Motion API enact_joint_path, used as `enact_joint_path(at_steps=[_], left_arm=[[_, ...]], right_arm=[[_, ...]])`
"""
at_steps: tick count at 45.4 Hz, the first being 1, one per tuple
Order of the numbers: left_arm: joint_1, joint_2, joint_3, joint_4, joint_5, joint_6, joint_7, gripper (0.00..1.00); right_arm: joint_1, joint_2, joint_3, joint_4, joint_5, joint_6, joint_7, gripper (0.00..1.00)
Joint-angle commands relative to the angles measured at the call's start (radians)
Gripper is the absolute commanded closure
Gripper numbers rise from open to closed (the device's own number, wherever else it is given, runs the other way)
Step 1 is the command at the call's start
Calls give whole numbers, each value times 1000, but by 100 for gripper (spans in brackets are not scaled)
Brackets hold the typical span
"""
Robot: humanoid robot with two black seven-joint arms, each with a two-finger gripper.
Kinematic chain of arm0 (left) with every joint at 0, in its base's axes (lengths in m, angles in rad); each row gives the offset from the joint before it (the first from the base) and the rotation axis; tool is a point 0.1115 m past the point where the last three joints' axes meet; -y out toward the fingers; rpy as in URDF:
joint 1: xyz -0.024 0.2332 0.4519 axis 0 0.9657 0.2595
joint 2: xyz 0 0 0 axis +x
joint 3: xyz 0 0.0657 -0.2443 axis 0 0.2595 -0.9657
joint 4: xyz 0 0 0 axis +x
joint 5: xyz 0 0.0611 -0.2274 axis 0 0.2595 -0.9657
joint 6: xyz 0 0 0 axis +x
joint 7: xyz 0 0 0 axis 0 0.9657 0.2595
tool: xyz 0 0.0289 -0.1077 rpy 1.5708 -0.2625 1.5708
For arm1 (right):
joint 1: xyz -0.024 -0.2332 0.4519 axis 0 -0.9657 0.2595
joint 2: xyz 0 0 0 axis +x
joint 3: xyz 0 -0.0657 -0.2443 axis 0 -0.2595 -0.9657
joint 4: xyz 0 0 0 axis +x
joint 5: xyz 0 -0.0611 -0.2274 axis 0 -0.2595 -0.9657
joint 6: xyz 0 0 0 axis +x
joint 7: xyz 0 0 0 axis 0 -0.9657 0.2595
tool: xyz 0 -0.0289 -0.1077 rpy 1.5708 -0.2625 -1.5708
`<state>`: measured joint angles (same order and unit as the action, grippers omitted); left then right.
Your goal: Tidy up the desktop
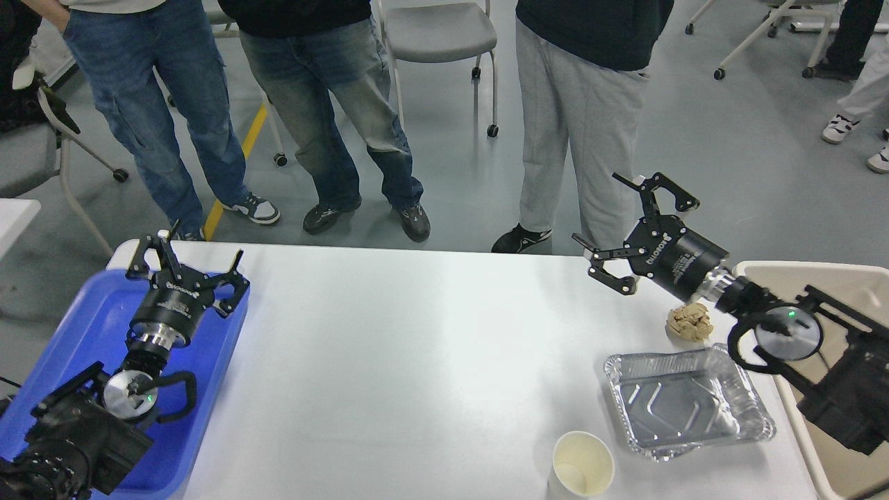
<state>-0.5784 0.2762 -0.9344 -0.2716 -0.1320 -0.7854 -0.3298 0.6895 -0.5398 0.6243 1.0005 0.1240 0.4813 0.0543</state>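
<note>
The white desktop (417, 347) fills the middle of the head view. On its right side lie a crumpled brown paper ball (690, 322), an empty foil tray (687, 403) and a white paper cup (583, 464) near the front edge. My right gripper (635, 222) is open and empty, raised above the far right edge, up and left of the paper ball. My left gripper (186, 260) is open and empty above the blue tray (76, 326).
A beige bin (833, 292) stands off the right end of the table, under my right arm. Three people stand just behind the far edge. Chairs stand on the floor behind them.
</note>
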Motion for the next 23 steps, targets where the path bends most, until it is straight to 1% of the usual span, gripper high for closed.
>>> enact_joint_path(at_steps=[1,3,11,12,18,23], left_arm=[[0,0,0,0,0,0,0,0],[0,0,0,0,0,0,0,0],[0,0,0,0,0,0,0,0],[0,0,0,0,0,0,0,0],[0,0,0,0,0,0,0,0],[0,0,0,0,0,0,0,0]], right_arm=[[4,-249,-6,234,-89,-18,-4,0],[2,-305,-6,289,-102,-20,-5,0],[2,-449,-21,450,-175,-38,-7,0],[4,-492,-35,505,-193,-47,-8,0],[11,-563,-86,575,-259,-50,-10,0],[44,-623,-167,622,-323,-50,-10,0]])
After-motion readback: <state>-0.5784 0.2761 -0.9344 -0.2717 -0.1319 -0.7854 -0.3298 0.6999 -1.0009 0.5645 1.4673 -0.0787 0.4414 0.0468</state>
